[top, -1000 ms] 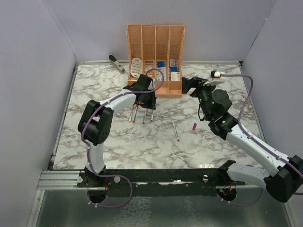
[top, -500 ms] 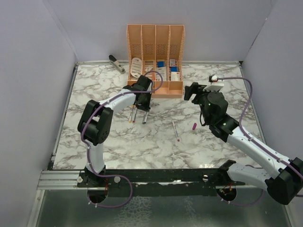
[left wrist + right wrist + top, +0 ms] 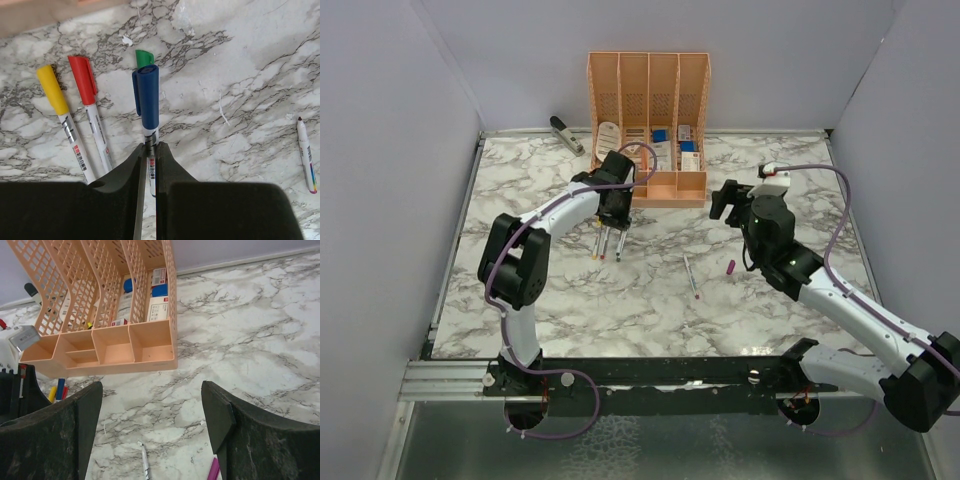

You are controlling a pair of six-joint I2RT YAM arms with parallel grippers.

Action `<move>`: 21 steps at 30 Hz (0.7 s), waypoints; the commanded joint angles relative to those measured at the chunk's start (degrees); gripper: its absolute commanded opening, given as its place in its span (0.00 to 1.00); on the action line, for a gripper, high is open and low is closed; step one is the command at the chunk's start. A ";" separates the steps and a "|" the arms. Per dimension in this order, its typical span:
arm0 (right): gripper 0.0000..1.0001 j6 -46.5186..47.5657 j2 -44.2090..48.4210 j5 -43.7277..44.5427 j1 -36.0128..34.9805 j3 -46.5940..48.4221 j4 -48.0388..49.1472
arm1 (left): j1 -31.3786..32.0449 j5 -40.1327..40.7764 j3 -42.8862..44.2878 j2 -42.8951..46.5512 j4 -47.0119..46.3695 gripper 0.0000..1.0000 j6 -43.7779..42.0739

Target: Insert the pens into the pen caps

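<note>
Nearest the bases, the one bare pen (image 3: 691, 277) is lying mid-table with the magenta cap (image 3: 730, 267) near it but not touching. The right gripper (image 3: 150, 390), jaws spread wide and empty, has been easing back from the orange organizer (image 3: 150, 347) toward that pair. Farther out, the left gripper (image 3: 148, 147) is pinching the blue-capped pen (image 3: 147, 95) by its barrel, having carried it leftward beside the red-capped pen (image 3: 93, 115) and yellow-capped pen (image 3: 68, 127). A green cap (image 3: 145, 56) is showing just behind. Judging from this, only the magenta capping is remaining.
</note>
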State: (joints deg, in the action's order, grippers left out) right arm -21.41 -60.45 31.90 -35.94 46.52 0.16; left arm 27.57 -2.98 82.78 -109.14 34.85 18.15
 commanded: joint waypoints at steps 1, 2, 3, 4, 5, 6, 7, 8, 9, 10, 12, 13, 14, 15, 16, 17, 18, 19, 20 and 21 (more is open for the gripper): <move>0.79 -1.77 -0.72 1.36 -0.18 -0.37 -1.77 | -0.83 1.15 3.31 1.90 2.31 0.00 -2.11; 0.79 -1.81 -0.79 1.18 -0.18 -0.31 -1.78 | -0.99 1.06 3.61 1.58 2.63 0.00 -2.37; 0.79 -1.86 -0.91 1.07 -0.19 -0.28 -1.83 | -1.10 0.96 3.81 1.35 2.78 0.00 -2.63; 0.79 -1.88 -1.02 0.86 -0.22 -0.25 -1.83 | -1.19 0.96 3.87 1.20 2.91 0.00 -2.82; 0.79 -1.95 -1.07 0.78 -0.23 -0.15 -1.95 | -1.27 0.91 3.88 0.95 2.98 0.00 -3.04; 0.79 -2.12 -1.15 0.77 -0.23 -0.16 -2.13 | -1.33 0.87 3.88 0.71 3.11 0.00 -3.17; 0.79 -2.23 -1.16 0.81 -0.20 -0.19 -2.30 | -1.38 0.80 3.81 0.42 3.12 0.00 -3.26; 0.79 -2.39 -1.11 0.80 -0.19 -0.18 -2.47 | -1.46 0.79 3.73 -0.01 3.12 0.00 -3.38; 0.79 -2.41 -1.10 0.85 -0.25 -0.25 -2.60 | -1.54 0.91 3.59 -0.28 3.19 0.00 -3.42; 0.79 -2.45 -1.04 0.80 -0.17 -0.21 -2.73 | -1.63 1.08 3.35 -0.57 3.16 0.00 -3.42; 0.79 -2.42 -0.89 0.84 -0.26 -0.28 -2.96 | -1.80 1.32 3.03 -1.07 3.12 0.00 -3.46; 0.79 -2.44 -0.82 0.86 -0.20 -0.33 -3.10 | -1.82 1.44 2.93 -1.32 3.15 0.00 -3.59; 0.79 -2.47 -0.67 0.81 -0.18 -0.31 -3.21 | -1.89 1.60 2.91 -1.54 3.12 0.00 -3.68; 0.79 -2.42 -0.64 0.81 -0.18 -0.37 -3.24 | -1.91 1.66 2.98 -1.79 3.12 0.00 -3.81; 0.79 -2.43 -0.47 0.80 -0.16 -0.41 -3.24 | -1.97 1.60 3.11 -2.14 3.12 0.00 -3.88; 0.79 -2.46 -0.48 0.81 -0.19 -0.42 -3.16 | -1.99 1.66 3.23 -2.51 3.14 0.00 -3.94; 0.79 -2.51 -0.50 0.82 -0.18 -0.42 -3.22 | -2.00 1.58 3.38 -3.01 3.18 0.00 -4.05; 0.79 -2.62 -0.49 0.75 -0.19 -0.46 -3.24 | -2.00 1.51 3.50 -3.46 3.13 0.00 -4.12; 0.79 -2.60 -0.56 0.70 -0.18 -0.45 -3.22 | -2.00 1.60 3.57 -3.91 3.12 0.00 -4.17; 0.79 -2.65 -0.63 0.59 -0.21 -0.42 -3.23 | -2.04 1.70 3.60 -4.27 3.14 0.00 -4.10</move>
State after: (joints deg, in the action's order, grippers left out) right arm -22.94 -61.34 31.88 -35.94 46.50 -2.72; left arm 25.93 -2.90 85.49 -111.46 37.08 15.03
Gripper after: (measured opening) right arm 0.788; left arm 0.115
